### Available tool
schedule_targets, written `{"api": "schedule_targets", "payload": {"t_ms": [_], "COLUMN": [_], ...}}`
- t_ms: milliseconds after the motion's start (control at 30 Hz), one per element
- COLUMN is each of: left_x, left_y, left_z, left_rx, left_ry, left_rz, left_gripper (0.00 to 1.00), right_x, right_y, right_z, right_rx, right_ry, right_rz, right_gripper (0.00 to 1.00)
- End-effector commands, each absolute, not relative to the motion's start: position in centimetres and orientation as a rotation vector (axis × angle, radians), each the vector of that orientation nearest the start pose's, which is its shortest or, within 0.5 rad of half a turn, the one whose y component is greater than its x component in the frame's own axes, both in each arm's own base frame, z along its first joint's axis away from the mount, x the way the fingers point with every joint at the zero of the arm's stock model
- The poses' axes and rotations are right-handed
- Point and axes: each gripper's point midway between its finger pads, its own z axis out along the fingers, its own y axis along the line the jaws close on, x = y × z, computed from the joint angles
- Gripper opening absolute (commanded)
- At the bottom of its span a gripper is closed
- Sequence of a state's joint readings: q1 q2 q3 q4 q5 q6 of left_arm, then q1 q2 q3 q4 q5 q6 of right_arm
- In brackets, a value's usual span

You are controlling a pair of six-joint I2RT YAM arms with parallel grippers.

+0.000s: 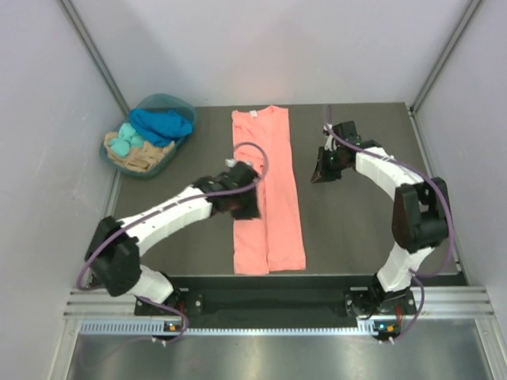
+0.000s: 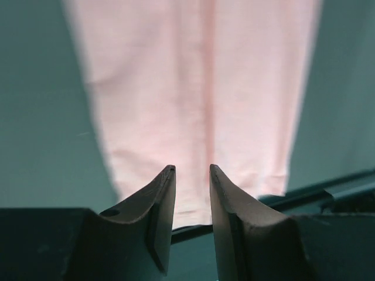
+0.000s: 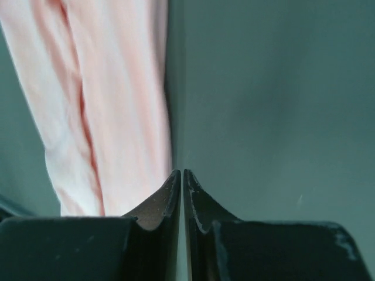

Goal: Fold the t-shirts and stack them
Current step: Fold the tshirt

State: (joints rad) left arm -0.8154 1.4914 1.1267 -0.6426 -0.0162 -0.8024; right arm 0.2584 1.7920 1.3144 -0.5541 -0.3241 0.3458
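Left tool (image 2: 191, 170) over lengthwise t-shirt (image 1: 273, 158), collar (image 1: 255, 114) far

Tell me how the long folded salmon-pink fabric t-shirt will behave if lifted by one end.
Probably floppy: the folded salmon-pink fabric t-shirt lies flat with soft creases, so it should droop and may unfold. Likely light, being thin cloth. Pushed, it would probably bunch.

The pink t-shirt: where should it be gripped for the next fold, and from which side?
Probably at the near hem corners, left gripper from the left, right gripper from the right. The pink t-shirt lies flat as a long narrow strip, collar far, so lifting the hem towards the collar would halve it.
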Motion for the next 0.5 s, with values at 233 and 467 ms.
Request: {"api": "schedule_targets", "payload": {"t_ms": [233,467], "left_x": [18.2,14.5], "left_y": [-18.8,-18.2], "left_z": [7.3,6.1], "left_rx": [-0.148,-0.198], "left_ry": [2.878,2.914], "left_rz": [-0.442,-0.574], "left_gripper": [0.35,0.37], "right_x": [21.3,16.5], "right_y": [23.0,23.4], "right_z": [7.6,5.4], "right_rx": [-0.18,-0.223], "right_ry": [2.742,2.805], "right_rz": [0.565,0.511], "right_gripper": [0.0,0.0]}}
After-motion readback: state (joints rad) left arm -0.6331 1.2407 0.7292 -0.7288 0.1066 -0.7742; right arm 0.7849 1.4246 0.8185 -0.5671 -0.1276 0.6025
